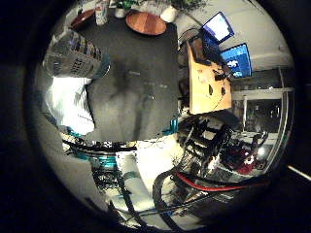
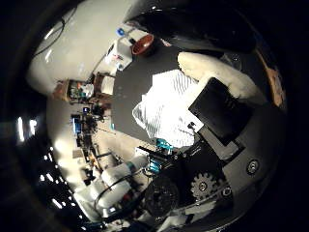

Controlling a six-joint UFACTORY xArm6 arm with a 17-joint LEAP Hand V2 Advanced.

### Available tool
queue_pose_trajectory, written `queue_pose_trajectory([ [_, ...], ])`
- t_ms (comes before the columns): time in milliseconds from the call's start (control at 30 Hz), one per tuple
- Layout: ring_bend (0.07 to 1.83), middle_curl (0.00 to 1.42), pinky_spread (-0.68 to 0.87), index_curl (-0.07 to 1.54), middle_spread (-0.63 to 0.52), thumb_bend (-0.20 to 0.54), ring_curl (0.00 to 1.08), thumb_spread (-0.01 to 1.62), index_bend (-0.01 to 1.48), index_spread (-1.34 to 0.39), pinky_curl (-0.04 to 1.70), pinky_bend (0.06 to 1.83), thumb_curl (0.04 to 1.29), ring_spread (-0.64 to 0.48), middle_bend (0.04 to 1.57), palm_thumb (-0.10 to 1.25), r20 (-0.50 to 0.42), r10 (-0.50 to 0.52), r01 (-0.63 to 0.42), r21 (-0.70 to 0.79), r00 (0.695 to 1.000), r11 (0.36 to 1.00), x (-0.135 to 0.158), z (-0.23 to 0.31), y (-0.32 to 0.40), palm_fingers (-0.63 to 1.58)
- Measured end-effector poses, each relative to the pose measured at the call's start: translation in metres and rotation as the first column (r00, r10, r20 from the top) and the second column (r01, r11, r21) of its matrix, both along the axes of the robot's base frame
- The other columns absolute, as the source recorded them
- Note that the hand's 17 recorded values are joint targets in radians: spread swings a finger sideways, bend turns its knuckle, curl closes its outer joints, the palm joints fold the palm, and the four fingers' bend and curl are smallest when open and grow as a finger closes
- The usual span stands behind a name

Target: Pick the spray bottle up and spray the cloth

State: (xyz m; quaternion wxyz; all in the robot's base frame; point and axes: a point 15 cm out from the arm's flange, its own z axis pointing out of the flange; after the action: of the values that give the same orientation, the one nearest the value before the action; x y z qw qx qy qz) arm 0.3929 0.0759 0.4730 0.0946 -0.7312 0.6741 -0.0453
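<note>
A white striped cloth (image 2: 161, 108) lies crumpled on the dark table (image 1: 141, 73), near one edge. My hand (image 2: 219, 113) hangs well above the table, beside and over the cloth, with the clear spray bottle in it. One finger (image 1: 73, 54) shows above the cloth, and a white-tipped finger (image 2: 217, 72) reaches across it. The fingers are curled round the spray bottle. A small white bottle (image 1: 101, 12) stands at the table's far end, apart from the hand; I cannot tell whether it has a spray head.
A red bowl (image 2: 143, 44) and a round wooden plate (image 1: 146, 23) sit at the table's far end beside the bottle. A white pot (image 1: 169, 13) stands by the plate. A wooden desk (image 1: 206, 82) with two lit screens adjoins the table.
</note>
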Motion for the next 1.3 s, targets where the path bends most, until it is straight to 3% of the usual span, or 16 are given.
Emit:
queue_pose_trajectory([
  [200, 0.63, 0.48, 0.62, 0.57, -0.37, -0.016, 0.18, 0.95, 0.48, -0.58, -0.01, 0.36, 0.41, -0.51, 0.8, 1.12, 0.031, -0.005, 0.005, 0.003, 0.999, 1.0, -0.001, 0.021, -0.005, 1.09],
  [333, 0.64, 0.47, 0.62, 0.57, -0.37, -0.016, 0.17, 0.95, 0.49, -0.58, -0.01, 0.36, 0.4, -0.51, 0.8, 1.12, 0.006, 0.007, -0.007, 0.009, 1.0, 1.0, -0.002, 0.009, 0.002, 1.08],
  [633, 0.64, 0.47, 0.62, 0.56, -0.37, -0.016, 0.17, 0.95, 0.5, -0.58, -0.01, 0.34, 0.4, -0.52, 0.81, 1.12, -0.119, 0.038, -0.039, -0.001, 0.992, 0.999, -0.009, -0.074, 0.022, 1.08],
  [800, 0.64, 0.46, 0.62, 0.56, -0.38, -0.016, 0.17, 0.95, 0.5, -0.58, -0.01, 0.34, 0.4, -0.52, 0.81, 1.12, -0.135, 0.042, -0.043, -0.003, 0.99, 0.999, -0.008, -0.088, 0.026, 1.08],
  [1000, 0.64, 0.46, 0.61, 0.55, -0.38, -0.016, 0.17, 0.95, 0.5, -0.58, -0.01, 0.34, 0.4, -0.52, 0.81, 1.12, -0.102, 0.042, -0.042, 0.003, 0.994, 0.999, -0.002, -0.074, 0.027, 1.08],
  [1300, 0.65, 0.46, 0.61, 0.55, -0.38, -0.016, 0.16, 0.96, 0.5, -0.58, -0.01, 0.34, 0.4, -0.52, 0.81, 1.11, 0.101, 0.035, -0.051, 0.168, 0.994, 0.984, 0.031, 0.02, 0.057, 1.08],
])
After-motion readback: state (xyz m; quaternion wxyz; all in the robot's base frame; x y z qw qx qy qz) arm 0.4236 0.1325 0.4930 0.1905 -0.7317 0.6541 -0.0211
